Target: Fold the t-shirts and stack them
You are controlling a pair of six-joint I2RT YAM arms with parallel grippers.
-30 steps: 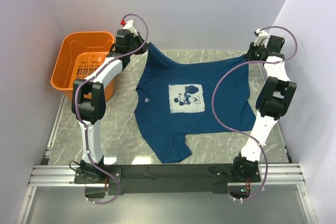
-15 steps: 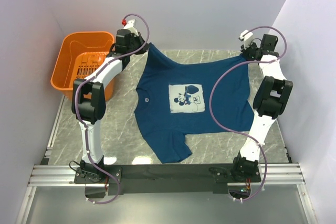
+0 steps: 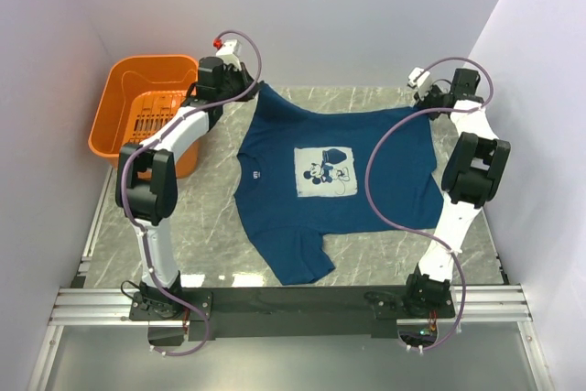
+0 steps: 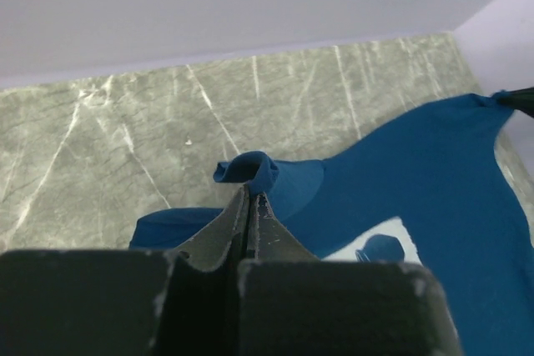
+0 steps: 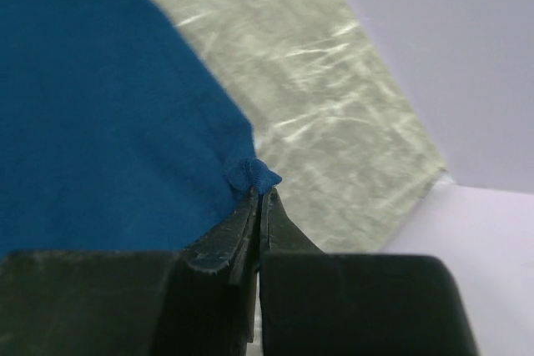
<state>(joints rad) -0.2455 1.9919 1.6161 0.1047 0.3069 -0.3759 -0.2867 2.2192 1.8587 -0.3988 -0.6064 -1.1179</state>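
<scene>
The left gripper [image 4: 250,199] is clamped shut on a bunched corner of the t-shirt [image 3: 302,217] near the far-left corner of the tabletop [image 3: 206,226]. The right gripper [image 5: 260,193] pinches the opposite corner, far right. The held edge spans left to right between them. The body lies flat toward the near edge, print up.

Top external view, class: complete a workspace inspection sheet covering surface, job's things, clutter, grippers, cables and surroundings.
Surface: grey marbled table.
Job's things: one dark blue t-shirt, spread out, print up, unfolded.
Clutter: nothing seen.
Grippers: left gripper and right gripper each shut on a far corner of the t-shirt.
Cables: right arm's purple cable loops over the t-shirt.
Surroundings: orange basket far left; white walls.
</scene>
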